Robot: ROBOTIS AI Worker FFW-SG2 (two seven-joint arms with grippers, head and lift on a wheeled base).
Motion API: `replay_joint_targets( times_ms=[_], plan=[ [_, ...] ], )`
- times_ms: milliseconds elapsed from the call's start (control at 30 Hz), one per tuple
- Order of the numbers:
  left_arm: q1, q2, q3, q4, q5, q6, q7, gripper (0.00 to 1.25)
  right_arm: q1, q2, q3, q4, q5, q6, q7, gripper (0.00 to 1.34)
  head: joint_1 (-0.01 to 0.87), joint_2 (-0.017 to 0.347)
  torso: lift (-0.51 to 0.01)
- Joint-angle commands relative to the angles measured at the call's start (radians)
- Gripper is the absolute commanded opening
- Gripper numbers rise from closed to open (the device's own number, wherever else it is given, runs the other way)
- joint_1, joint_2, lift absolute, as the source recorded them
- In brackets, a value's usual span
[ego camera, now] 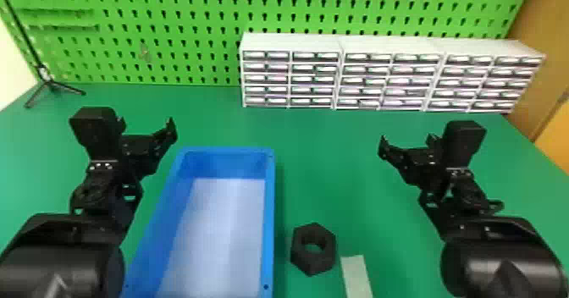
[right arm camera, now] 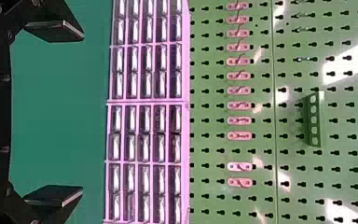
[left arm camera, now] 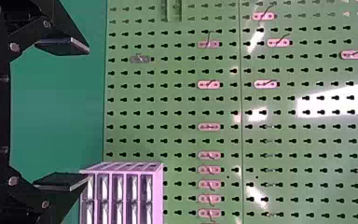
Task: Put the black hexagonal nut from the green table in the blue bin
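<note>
Wide open and holding nothing, your two tools flank the black hexagonal nut (ego camera: 313, 262) and the blue bin (ego camera: 269, 216).

The nut lies flat on the green desk (ego camera: 326, 161) at the lower center of the frame, just beside the bin's right wall, with a pale strip (ego camera: 357, 276) to its lower right. Your left tool (ego camera: 146, 125) hangs at center left, your right tool (ego camera: 407, 141) at center right, each with its fingers spread far apart. The pickup lies ahead, and the tight gap is the likely trouble — come down too far left and a finger could strike the rim. Pinch the nut across its corners and it may twist loose; carry it low — it could clip the wall.
</note>
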State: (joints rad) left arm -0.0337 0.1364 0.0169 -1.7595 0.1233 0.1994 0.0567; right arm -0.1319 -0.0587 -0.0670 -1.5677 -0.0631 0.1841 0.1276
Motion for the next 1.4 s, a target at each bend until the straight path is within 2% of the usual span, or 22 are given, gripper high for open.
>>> replay_joint_targets(
  times_ms=[0,233,400,600,767,1033,1167,1367],
  plan=[
    [0.001,-0.001,0.0,0.0,0.001,0.0,0.0,0.95,0.0,-0.001,0.001,0.0,-0.003,0.0,0.0,1.19,0.683,0.028,-0.096],
    [0.001,-0.001,0.0,0.0,0.002,0.0,0.0,0.95,0.005,-0.007,0.003,-0.002,-0.018,0.0,0.001,1.2,0.683,0.028,-0.096],
    [0.001,0.0,0.0,0.0,0.002,0.0,0.0,0.95,0.012,-0.026,0.009,-0.005,-0.049,0.008,0.023,1.19,0.683,0.028,-0.096],
    [0.003,0.0,0.002,0.0,0.006,0.0,0.0,0.95,0.011,-0.046,-0.008,-0.012,-0.064,0.052,0.106,1.19,0.683,0.028,-0.096],
    [0.001,-0.001,0.0,0.0,0.004,0.0,0.0,0.95,0.021,-0.049,-0.037,-0.043,-0.043,0.118,0.161,1.19,0.683,0.028,-0.096],
    [0.001,0.0,0.002,0.0,0.006,0.0,0.0,0.95,0.034,-0.061,-0.074,-0.089,0.029,0.242,0.34,1.2,0.683,0.028,-0.096],
    [0.001,-0.001,0.002,0.0,0.006,0.0,0.0,0.95,0.037,-0.09,-0.065,-0.109,0.032,0.295,0.414,1.19,0.683,0.028,-0.096],
    [0.001,0.0,0.005,0.0,0.006,-0.002,0.0,0.95,0.037,-0.156,-0.03,-0.147,0.068,0.374,0.541,1.2,0.683,0.028,-0.096]
  ],
)
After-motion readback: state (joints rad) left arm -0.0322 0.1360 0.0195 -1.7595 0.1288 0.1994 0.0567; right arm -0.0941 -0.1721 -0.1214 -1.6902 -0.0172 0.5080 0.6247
